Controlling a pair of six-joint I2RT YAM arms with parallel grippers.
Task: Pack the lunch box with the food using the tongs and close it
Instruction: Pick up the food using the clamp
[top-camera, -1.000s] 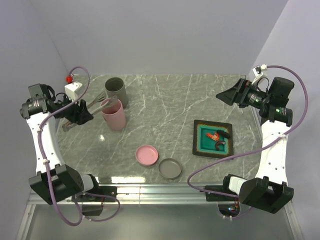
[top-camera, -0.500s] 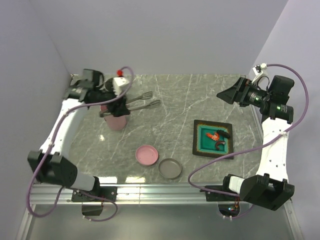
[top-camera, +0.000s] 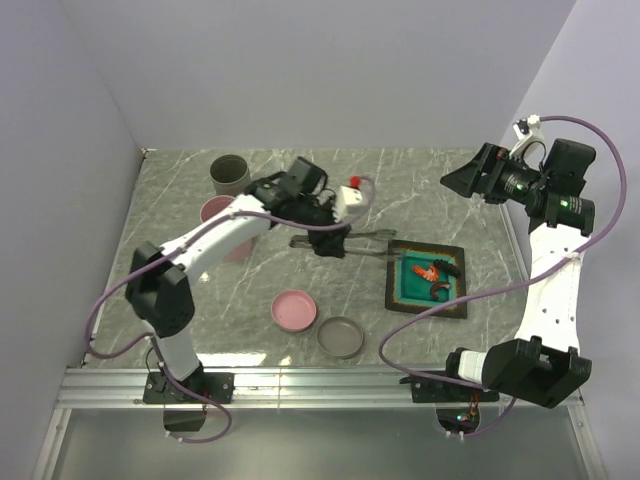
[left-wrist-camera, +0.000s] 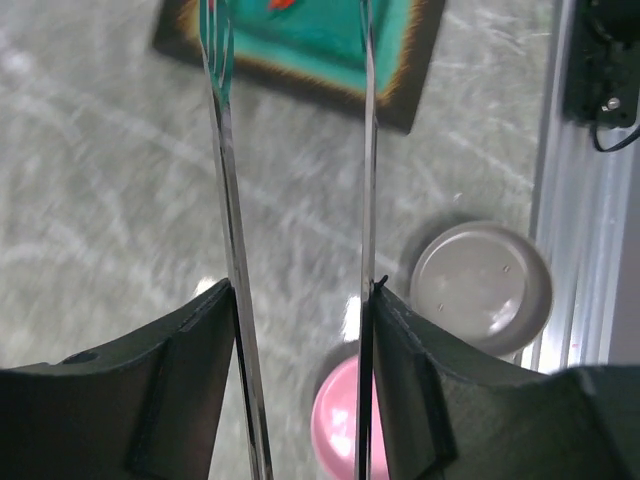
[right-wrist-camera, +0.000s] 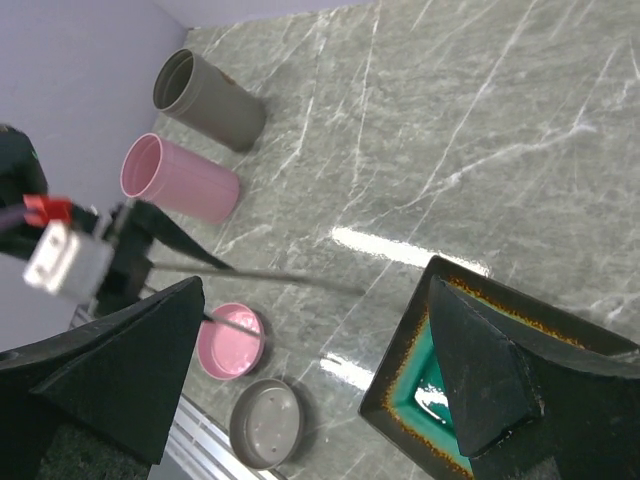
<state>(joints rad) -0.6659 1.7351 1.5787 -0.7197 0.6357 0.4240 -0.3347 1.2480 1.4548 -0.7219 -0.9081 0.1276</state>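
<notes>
My left gripper (top-camera: 330, 242) (left-wrist-camera: 300, 290) is shut on the tongs (top-camera: 372, 240) (left-wrist-camera: 222, 150), one slim arm against each finger, the two arms standing apart. The tongs point right, their tips over the left edge of the square dark plate (top-camera: 397, 298) (left-wrist-camera: 400, 90). On the plate's teal middle lies an orange-red piece of food (top-camera: 427, 270). The lunch box is a pink round container (top-camera: 215, 212) (right-wrist-camera: 180, 180) and a grey one (top-camera: 230, 175) (right-wrist-camera: 210, 100), both upright and open. My right gripper (top-camera: 455, 181) (right-wrist-camera: 315, 290) hangs open and empty above the back right.
A pink lid (top-camera: 294, 310) (right-wrist-camera: 232, 342) and a grey lid (top-camera: 341, 337) (left-wrist-camera: 482, 288) lie near the front edge. A metal rail (top-camera: 320, 380) runs along the table's near side. Walls close off the back and both sides.
My left arm has swung from the far left, past the pink container, to the table's middle with the tongs in its grip. The right arm has risen slightly.
</notes>
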